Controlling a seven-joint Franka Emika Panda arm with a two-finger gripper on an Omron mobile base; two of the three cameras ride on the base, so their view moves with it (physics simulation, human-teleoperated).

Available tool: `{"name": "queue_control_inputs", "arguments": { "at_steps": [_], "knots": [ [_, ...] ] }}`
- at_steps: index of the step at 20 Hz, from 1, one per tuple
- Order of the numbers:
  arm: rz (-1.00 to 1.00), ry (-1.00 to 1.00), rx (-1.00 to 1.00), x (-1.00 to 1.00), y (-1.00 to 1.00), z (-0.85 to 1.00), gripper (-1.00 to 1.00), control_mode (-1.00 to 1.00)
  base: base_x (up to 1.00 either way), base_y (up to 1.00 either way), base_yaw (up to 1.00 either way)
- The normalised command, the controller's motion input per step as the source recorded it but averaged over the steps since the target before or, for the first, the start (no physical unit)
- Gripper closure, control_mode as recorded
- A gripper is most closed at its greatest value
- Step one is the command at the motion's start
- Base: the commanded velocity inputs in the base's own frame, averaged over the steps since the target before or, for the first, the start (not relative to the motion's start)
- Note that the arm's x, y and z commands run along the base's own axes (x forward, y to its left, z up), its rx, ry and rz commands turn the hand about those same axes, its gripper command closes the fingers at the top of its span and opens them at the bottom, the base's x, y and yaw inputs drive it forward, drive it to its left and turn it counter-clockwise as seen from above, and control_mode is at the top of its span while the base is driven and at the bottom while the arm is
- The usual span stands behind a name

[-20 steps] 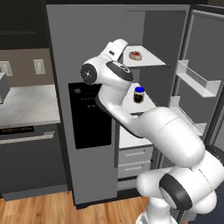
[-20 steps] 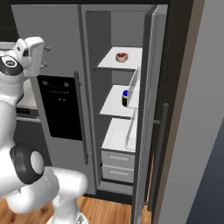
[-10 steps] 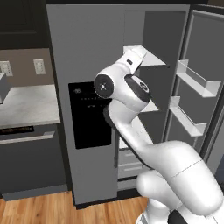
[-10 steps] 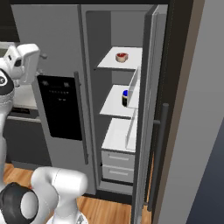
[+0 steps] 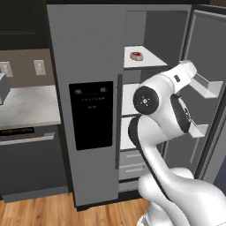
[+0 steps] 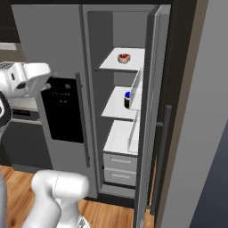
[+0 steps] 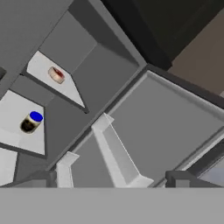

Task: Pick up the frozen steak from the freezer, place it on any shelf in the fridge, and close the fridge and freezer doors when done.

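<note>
Steak [image 5: 137, 55] sits on the top shelf [image 5: 148, 61] of my fridge [image 6: 116, 40], door open. Right base view and hand view show a blue-lidded jar [image 6: 127, 99] one shelf down, which my arm hides in left base view. My gripper [image 7: 110, 180] is spread, holding nothing. Freezer door [image 5: 86, 110] is closed.

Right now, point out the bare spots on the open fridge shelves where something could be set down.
The top shelf is mostly bare: only the frozen steak sits near its middle, leaving the front edge free. The middle shelf is open left of the blue-lidded jar, which crowds the door side. The lowest shelf, above the drawers, looks bare.
</note>
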Motion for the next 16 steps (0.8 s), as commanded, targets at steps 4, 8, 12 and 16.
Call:
{"name": "queue_control_inputs", "arguments": {
  "at_steps": [4,8,12,16],
  "knots": [
    [-0.16,-0.08,0.26,-0.92,-0.81,0.0,-1.0,-1.0,0.0,0.0,0.0],
    [-0.11,-0.08,0.27,-0.79,-0.82,0.0,-1.0,-1.0,0.0,0.0,0.0],
    [-0.07,-0.11,0.28,-0.54,-0.71,0.0,-1.0,-1.0,0.0,0.0,0.0],
    [-0.02,-0.15,0.3,-0.34,-0.69,0.0,-1.0,-1.0,0.0,0.0,0.0]
  ]
}}
